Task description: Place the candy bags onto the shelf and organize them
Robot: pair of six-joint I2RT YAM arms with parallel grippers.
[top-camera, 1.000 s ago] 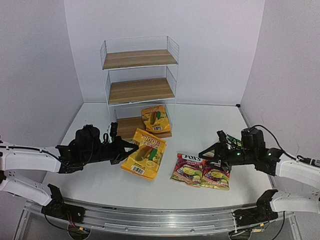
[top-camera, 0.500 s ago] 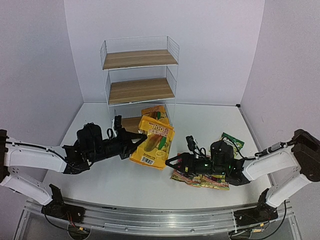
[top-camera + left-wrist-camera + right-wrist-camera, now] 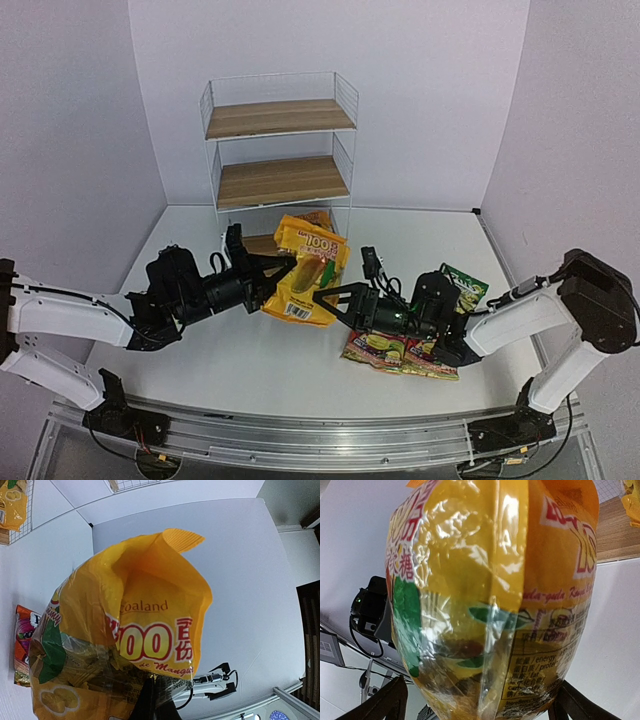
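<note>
My left gripper (image 3: pixel 272 277) is shut on a yellow-orange candy bag (image 3: pixel 310 264) and holds it upright above the table, in front of the shelf (image 3: pixel 280 180). In the left wrist view the bag (image 3: pixel 145 625) fills the frame over the left gripper (image 3: pixel 150 700). My right gripper (image 3: pixel 336 297) is open at the bag's lower right side. In the right wrist view the bag (image 3: pixel 490 595) sits between the spread fingers (image 3: pixel 387 700) of the right gripper (image 3: pixel 477 707). Two red-magenta FOX'S bags (image 3: pixel 402 352) lie under the right arm. One green bag (image 3: pixel 463 284) lies further right.
A second yellow-orange bag (image 3: pixel 12 505) lies on the shelf's bottom board (image 3: pixel 615 535), mostly hidden behind the held bag in the top view. The two upper boards (image 3: pixel 280 118) hold nothing. A red bag (image 3: pixel 22 645) shows at the left of the left wrist view.
My left gripper has lifted the yellow-orange bag up and to the right. My right arm has reached left over the red bags and brought its open fingers around the bag.
</note>
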